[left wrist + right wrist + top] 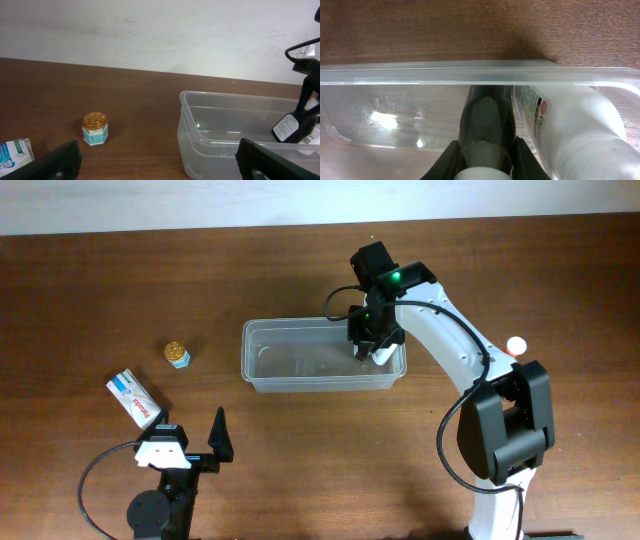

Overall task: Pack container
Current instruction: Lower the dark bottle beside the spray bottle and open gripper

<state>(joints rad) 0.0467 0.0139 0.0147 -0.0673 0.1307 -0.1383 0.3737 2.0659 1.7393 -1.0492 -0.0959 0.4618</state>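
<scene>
The container (300, 358) is a clear plastic tub at the table's middle, also in the left wrist view (225, 135) and in the right wrist view (420, 75). My right gripper (368, 346) reaches down into its right end, shut on a dark bottle (486, 117) with a white cap; its fingers (449, 162) press both sides. The dark bottle (291, 126) hangs tilted inside the tub. A white labelled bottle (570, 135) lies in the tub beside it. My left gripper (190, 438) rests open and holds nothing at the front left, its fingers (57, 162) far apart.
A small jar with a gold lid (177, 353) stands left of the tub, in the left wrist view (95, 128) too. A white and blue box (135, 398) lies near the left gripper. A small white and red item (516, 345) sits at the right.
</scene>
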